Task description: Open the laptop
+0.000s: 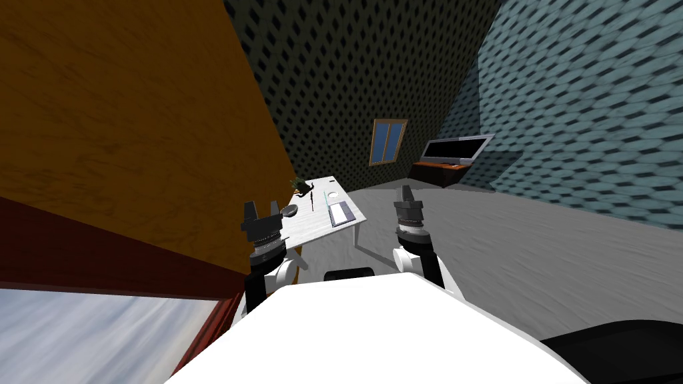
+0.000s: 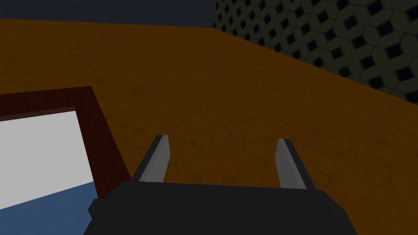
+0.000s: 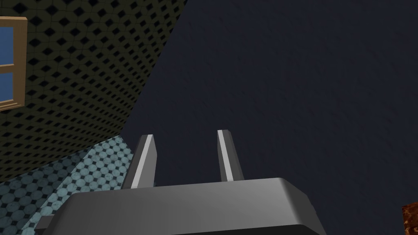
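— Where do we find the laptop?

— On the white table (image 1: 313, 227) ahead of us, which stands against the orange-brown wall (image 1: 133, 120). The laptop (image 1: 342, 213) lies toward the table's right edge, near the front corner. It is pale with a dark grey border.

— Is its lid up?

— We cannot tell. A thin pale line runs along the laptop's left side, and we cannot say what it is.

— What else do we see on the table?

— A small grey bowl (image 1: 289, 211) sits at the left edge and a white plate (image 1: 332, 195) lies behind the laptop. A thin dark stick (image 1: 312, 201) lies between the bowl and the laptop.

— And our grippers?

— Both are raised in front of us, and neither touches the table or the laptop. The left gripper (image 1: 261, 207) is up by the table's near left corner. Its fingers (image 2: 157, 161) are spread wide with nothing between them. The right gripper (image 1: 405, 193) is over the grey floor (image 1: 533, 267), to the right of the table. Its fingers (image 3: 143, 161) also stand apart, with a narrower gap than the left pair, and they hold nothing.

— What do we see beyond the table?

— A wood-framed window (image 1: 387, 141) is set in the dark patterned wall. To its right, a flat television (image 1: 457, 148) stands on a low reddish-brown stand (image 1: 433, 173).
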Motion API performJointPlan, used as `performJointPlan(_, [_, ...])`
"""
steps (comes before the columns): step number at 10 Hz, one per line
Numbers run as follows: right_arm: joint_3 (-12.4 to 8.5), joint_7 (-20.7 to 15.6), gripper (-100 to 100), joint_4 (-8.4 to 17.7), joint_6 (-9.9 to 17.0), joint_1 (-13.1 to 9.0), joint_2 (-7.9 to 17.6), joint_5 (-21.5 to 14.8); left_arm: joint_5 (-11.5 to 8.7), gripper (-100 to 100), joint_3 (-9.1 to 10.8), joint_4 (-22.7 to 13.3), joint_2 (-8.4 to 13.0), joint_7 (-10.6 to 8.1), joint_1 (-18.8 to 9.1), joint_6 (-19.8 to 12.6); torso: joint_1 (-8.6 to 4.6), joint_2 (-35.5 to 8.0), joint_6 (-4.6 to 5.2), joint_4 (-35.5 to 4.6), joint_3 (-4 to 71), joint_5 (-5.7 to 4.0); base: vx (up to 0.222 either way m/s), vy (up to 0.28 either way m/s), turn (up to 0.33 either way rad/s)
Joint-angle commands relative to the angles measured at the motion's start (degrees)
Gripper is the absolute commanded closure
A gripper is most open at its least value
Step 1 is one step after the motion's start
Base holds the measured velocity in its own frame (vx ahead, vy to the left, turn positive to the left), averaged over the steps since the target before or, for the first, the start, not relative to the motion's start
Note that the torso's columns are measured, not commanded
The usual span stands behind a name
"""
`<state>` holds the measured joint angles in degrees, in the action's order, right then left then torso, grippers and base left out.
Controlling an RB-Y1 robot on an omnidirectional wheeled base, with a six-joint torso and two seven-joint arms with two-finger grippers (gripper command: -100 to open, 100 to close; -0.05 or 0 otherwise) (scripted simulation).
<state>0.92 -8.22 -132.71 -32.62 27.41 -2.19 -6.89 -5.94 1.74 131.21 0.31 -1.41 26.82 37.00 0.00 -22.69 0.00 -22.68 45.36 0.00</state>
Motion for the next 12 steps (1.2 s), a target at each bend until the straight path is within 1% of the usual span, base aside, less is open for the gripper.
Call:
performJointPlan(1, [0.0, 0.0, 0, 0.0, 0.0, 0.0, 0.0, 0.0, 0.0, 0, 0.00, 0.0, 0.0, 0.00, 0.0, 0.0, 0.00, -4.2, 0.00, -4.2, 8.5, 0.00, 0.000, 0.000, 0.000])
performJointPlan(3, [0.0, 0.0, 0, 0.0, 0.0, 0.0, 0.0, 0.0, 0.0, 0, 0.00, 0.0, 0.0, 0.00, 0.0, 0.0, 0.00, -12.7, 0.00, -12.7, 25.4, 0.00, 0.000, 0.000, 0.000])
performJointPlan(4, [0.0, 0.0, 0, 0.0, 0.0, 0.0, 0.0, 0.0, -0.3, -100, -0.03, -1.1, 2.7, -0.37, -0.1, 0.3, 0.00, -16.9, 0.00, -16.9, 33.8, 0.00, 0.021, -0.020, 0.006])
performJointPlan(5, [0.0, 0.0, 0, 0.0, 0.0, 0.0, 0.0, 0.0, -0.5, -100, -0.05, -1.8, 3.8, -0.61, -0.2, 0.4, -0.04, -18.8, 0.00, -18.8, 37.8, -0.01, 0.025, -0.043, 0.009])
performJointPlan(6, [0.0, 0.0, 0, 0.0, 0.0, 0.0, 0.0, 0.0, -0.8, -100, -0.07, -2.6, 4.7, -0.90, -0.3, 0.6, -0.09, -19.3, 0.00, -19.4, 38.9, -0.03, 0.033, -0.053, 0.007])
performJointPlan(7, [0.0, 0.0, 0, 0.0, 0.0, 0.0, 0.0, 0.0, -1.3, -100, -0.13, -4.6, 6.2, -1.60, -0.5, 1.1, -0.09, -19.5, 0.00, -19.5, 39.2, -0.03, 0.041, -0.076, 0.011])
performJointPlan(9, [0.0, 0.0, 0, 0.0, 0.0, 0.0, 0.0, 0.0, -2.0, -100, -0.19, -6.9, 7.2, -2.41, -0.8, 1.7, -0.06, -19.6, 0.00, -19.6, 39.2, -0.02, 0.051, -0.076, 0.013])
performJointPlan(12, [0.0, 0.0, 0, 0.0, 0.0, 0.0, 0.0, 0.0, -3.1, -100, -0.30, -10.7, 8.1, -3.71, -1.2, 2.6, 0.00, -19.6, 0.00, -19.6, 39.2, 0.00, 0.048, -0.070, 0.010])
